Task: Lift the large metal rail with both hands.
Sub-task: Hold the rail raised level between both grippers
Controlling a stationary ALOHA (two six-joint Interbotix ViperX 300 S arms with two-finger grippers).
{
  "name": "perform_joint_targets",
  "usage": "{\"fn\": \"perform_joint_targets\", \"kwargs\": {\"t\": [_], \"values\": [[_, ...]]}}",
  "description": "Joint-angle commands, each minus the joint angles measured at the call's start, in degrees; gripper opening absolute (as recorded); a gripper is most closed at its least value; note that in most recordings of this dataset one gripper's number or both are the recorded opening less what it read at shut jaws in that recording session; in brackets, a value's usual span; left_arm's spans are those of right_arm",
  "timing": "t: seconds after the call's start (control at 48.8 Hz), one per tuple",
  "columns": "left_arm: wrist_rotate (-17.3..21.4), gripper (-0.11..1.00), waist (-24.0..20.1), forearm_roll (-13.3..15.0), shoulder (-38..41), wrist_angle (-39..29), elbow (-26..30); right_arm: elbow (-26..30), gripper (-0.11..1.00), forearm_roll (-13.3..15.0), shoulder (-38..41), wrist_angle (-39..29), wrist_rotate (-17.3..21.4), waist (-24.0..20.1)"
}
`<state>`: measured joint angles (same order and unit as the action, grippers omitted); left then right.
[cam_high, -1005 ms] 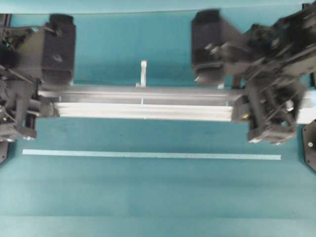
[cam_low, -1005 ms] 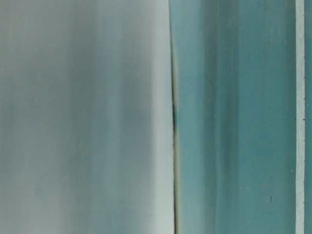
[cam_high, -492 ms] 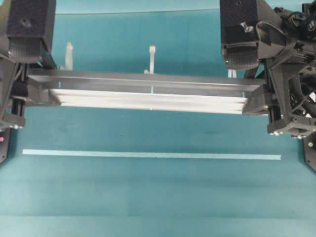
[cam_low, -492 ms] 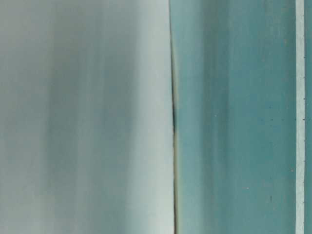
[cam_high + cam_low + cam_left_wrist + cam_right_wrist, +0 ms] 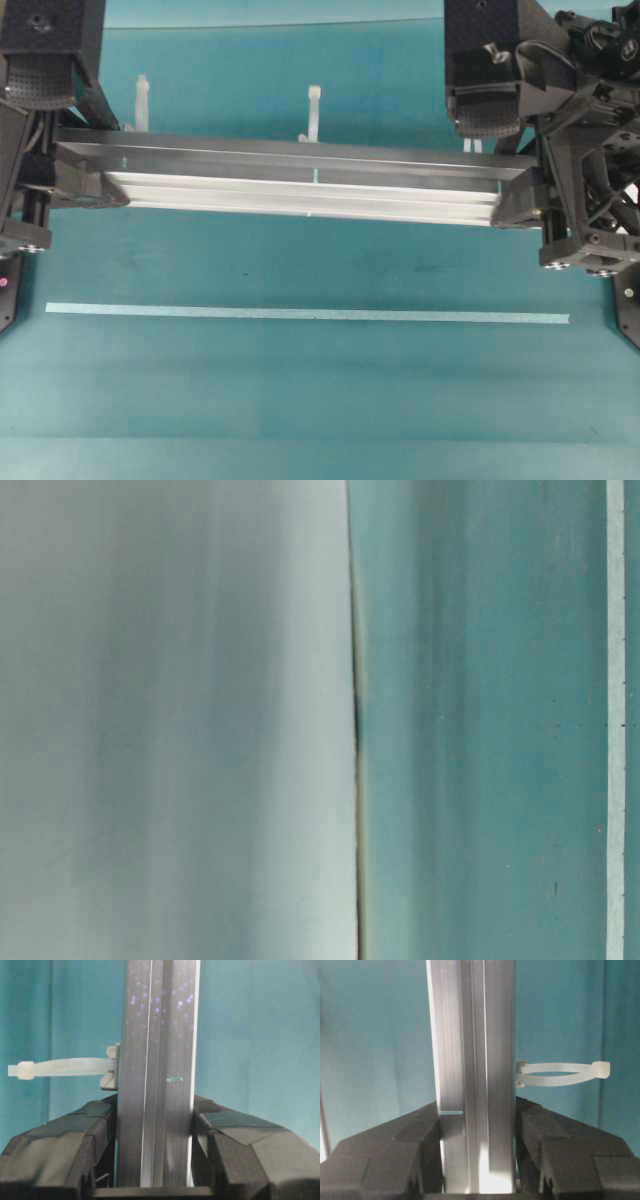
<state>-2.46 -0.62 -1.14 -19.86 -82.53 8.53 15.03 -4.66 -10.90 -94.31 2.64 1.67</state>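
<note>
The large metal rail, a long silver grooved bar, hangs level above the teal table, held at both ends. My left gripper is shut on its left end and my right gripper on its right end. In the left wrist view the rail runs up between the black fingers of the left gripper, which press on both sides. In the right wrist view the rail sits the same way in the right gripper. White pegs stick out from its far edge.
The thin pale-blue strip lies flat on the table in front of the rail, and shows at the right edge of the table-level view. A blurred pale grey surface fills the left half of that view.
Both grippers have risen with the rail between them. It sits higher and nearer the overhead camera, and the white pegs on its far edge are still in view.
</note>
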Motion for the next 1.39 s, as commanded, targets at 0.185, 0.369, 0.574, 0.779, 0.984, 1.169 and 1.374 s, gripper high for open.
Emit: {"fn": "perform_joint_targets", "kwargs": {"t": [0.185,0.369,0.574,0.779,0.984,1.169,1.374], "values": [[0.0,0.36,-0.3,-0.2,-0.2,1.1,1.1,2.0,0.39,0.0,-1.0,1.0,0.4,-0.2],[-0.1,0.36,-0.4,-0.1,-0.1,1.1,0.7,2.2,0.39,0.0,-1.8,1.0,0.4,-0.1],[-0.1,0.36,-0.5,-0.1,-0.2,1.1,0.5,2.5,0.39,0.0,-1.8,1.1,0.3,-0.1],[-0.1,0.36,-0.5,-0.1,0.0,1.1,0.4,3.3,0.39,0.0,-1.8,1.1,0.1,-0.1],[0.1,0.36,-0.5,-0.1,0.1,1.1,-0.1,2.5,0.39,0.1,-1.8,1.1,0.1,-0.1],[0.2,0.36,-0.5,-0.1,0.1,1.1,-2.0,-0.6,0.39,0.1,-1.8,1.1,0.1,-0.1],[1.6,0.36,-0.5,-0.1,0.1,2.9,-7.8,-9.1,0.39,0.1,-1.7,2.1,-0.1,-0.2]]}}
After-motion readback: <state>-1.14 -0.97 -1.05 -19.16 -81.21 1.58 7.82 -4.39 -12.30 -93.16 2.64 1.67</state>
